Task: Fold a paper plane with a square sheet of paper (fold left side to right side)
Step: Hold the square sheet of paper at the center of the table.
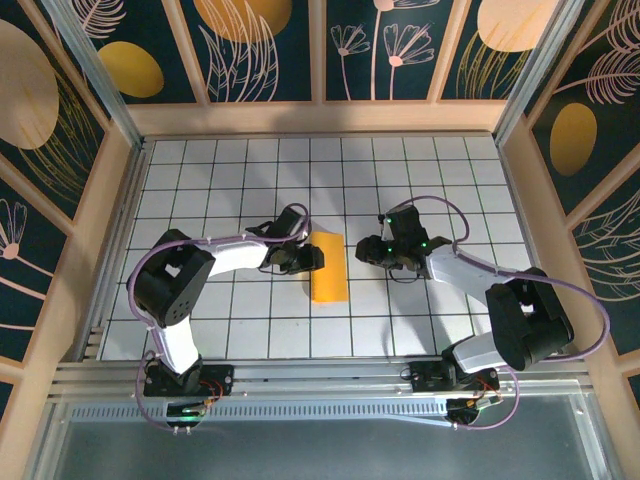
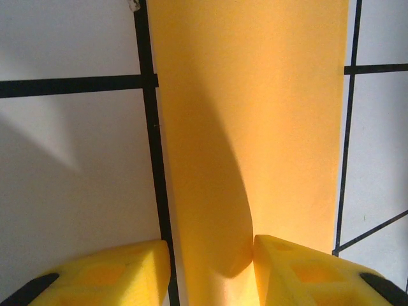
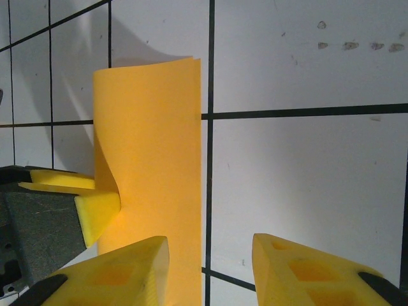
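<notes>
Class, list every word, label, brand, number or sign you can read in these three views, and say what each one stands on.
None: no view holds any readable text.
square sheet of paper: plain orange-yellow, unprinted.
wall panels: leaf and oval patterns, no letters.
table: black grid lines and a few small specks, not writing.

White tabletop [image 1: 250, 170], black grid lines, pale wooden frame [image 1: 320, 118] round it. Dark wall panels [image 1: 375, 60] with pale leaf and flower drawings and yellow ovals [image 1: 130, 68]. Metal rail [image 1: 320, 375] along near edge. Small grey scuff marks [image 3: 349, 45] on one tile.
</notes>
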Tool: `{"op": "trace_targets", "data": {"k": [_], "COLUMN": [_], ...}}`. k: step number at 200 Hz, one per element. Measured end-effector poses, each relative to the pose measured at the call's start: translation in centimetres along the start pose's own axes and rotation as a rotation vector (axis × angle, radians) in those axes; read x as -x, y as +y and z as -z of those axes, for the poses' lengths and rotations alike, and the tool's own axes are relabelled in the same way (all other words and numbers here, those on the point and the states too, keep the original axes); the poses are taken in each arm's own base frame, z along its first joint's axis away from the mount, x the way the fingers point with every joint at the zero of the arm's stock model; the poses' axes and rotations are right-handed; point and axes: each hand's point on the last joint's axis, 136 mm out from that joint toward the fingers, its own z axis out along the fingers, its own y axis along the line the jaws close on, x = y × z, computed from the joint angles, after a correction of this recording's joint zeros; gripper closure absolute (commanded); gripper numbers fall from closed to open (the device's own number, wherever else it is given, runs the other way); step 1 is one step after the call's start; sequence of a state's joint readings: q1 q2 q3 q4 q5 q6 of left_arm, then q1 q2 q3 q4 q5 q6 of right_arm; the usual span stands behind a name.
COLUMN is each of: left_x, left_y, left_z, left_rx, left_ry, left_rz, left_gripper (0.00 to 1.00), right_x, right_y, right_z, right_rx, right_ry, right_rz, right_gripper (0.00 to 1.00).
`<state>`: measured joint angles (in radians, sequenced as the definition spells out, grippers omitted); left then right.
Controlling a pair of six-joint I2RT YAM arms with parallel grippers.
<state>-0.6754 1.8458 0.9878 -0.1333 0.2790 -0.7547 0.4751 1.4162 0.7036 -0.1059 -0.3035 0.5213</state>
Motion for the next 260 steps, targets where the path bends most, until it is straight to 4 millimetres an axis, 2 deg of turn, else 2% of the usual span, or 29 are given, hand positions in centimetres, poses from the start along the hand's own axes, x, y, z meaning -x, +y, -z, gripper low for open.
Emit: {"op": "trace_targets", "data": {"k": [202,260], "left_x": [-0.05,-0.03], "left_y": [-0.11,-0.11], "left_z": [-0.13,-0.13], "left_rx": [0.025,0.025], "left_ry": [0.028,0.028], "left_rz": [-0.022,-0.023], "left_gripper": [0.55,0.54], "right_x": [-0.44,-0.76], "right_y": [-0.26,0.32], "right_z": [-0.47,-0.86], "right_rx": [0.001,0.040], "right_ry": [0.025,0.048], "right_rz": [0.010,0.010], "right_gripper": [0.61,0.63]}}
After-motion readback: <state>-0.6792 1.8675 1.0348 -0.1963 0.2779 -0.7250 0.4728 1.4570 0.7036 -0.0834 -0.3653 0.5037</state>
